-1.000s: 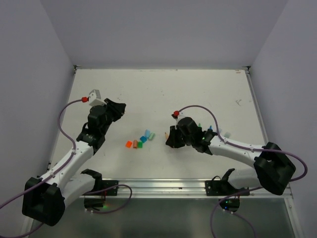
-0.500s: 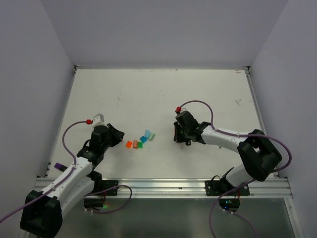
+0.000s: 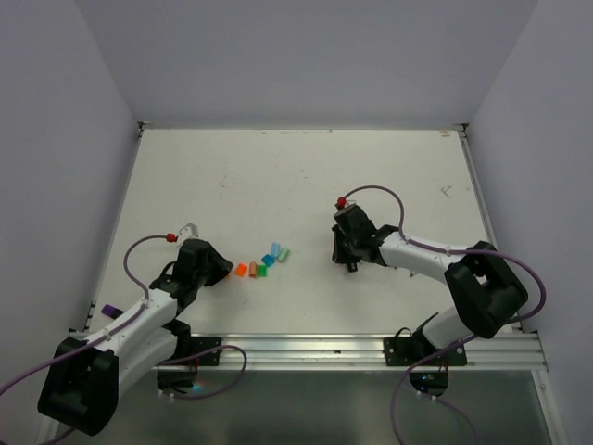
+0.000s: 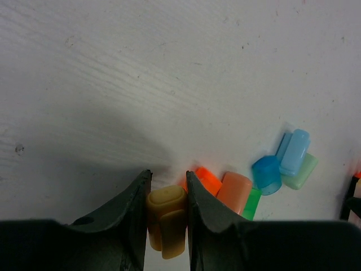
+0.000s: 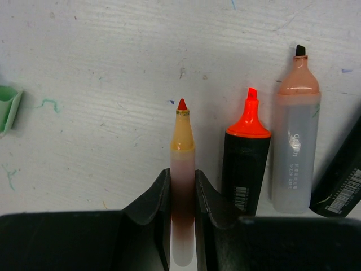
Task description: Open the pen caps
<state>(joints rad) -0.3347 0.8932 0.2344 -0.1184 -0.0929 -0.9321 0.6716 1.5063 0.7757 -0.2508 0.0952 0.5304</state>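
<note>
Pen caps [image 3: 262, 263] far from table [image 3: 278, 176] edges, left gripper [image 4: 168, 176] pinching tan cap [image 4: 167, 217], right gripper [image 5: 182, 173] pinching pen [image 5: 182, 144]

Right wrist view:
- Black orange-tipped marker [image 5: 246, 164], 4 o'clock of frame: barcode low on barrel, digits beside it too small to read.
- Second black marker [image 5: 343, 183], frame edge at 4 o'clock: another barcode, digits illegible.
- Pale translucent marker [image 5: 295, 158], between them at 3 o'clock: faint vertical print, letters not legible.

Left wrist view:
- Pen caps [image 4: 280, 169]: no lettering readable.
</note>
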